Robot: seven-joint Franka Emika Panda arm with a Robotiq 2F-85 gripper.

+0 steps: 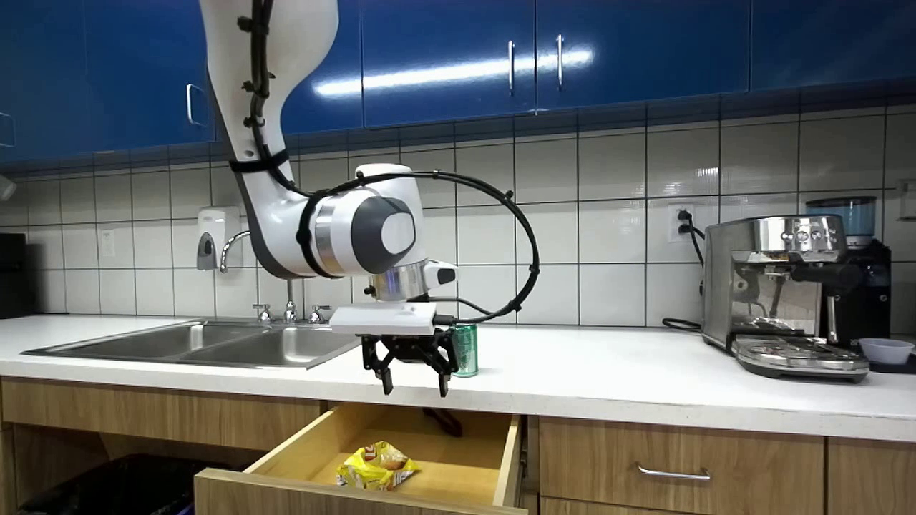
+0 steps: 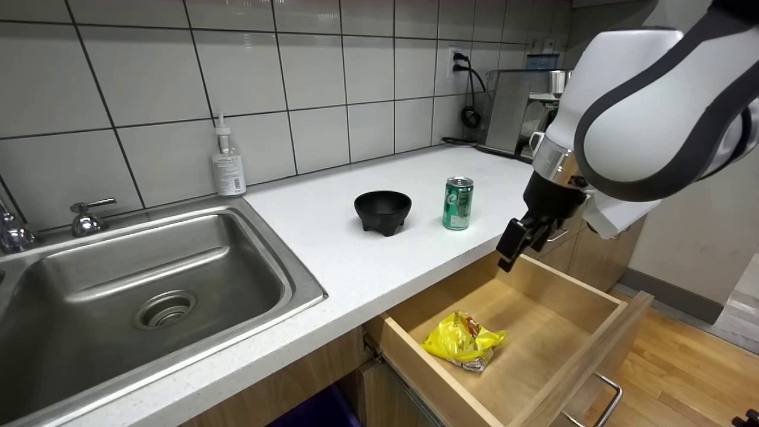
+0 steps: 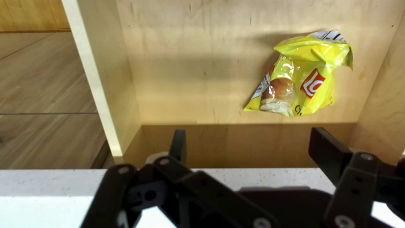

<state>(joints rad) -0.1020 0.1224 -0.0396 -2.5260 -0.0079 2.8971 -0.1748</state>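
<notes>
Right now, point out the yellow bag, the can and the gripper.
Yellow bag (image 3: 299, 74), wrist view: middle of its crumpled side.
Can (image 2: 458, 204), in an exterior view: its green side.
Gripper (image 1: 415, 390), in an exterior view: midway between its fingertips.

In the wrist view, a crumpled yellow bag (image 3: 311, 74) lies in a wooden drawer (image 3: 190, 72) beyond widely parted fingers (image 3: 179, 145).

Chip bag (image 3: 308, 74): crinkled, glossy plastic film. Drawer (image 2: 542, 332): smooth wood, faint grain. Gripper (image 1: 416, 390): matt, shinier metal screw heads (image 3: 344, 221). Soda can (image 2: 458, 204): glossy metal. Footed bowl (image 2: 382, 218): dull, material unclear. Countertop (image 2: 323, 222): smooth, finely speckled. Sink (image 2: 83, 332): satin steel. Wall tiles (image 2: 240, 74): glazed, reflective. Upper cabinets (image 1: 444, 36): high-gloss.
</notes>
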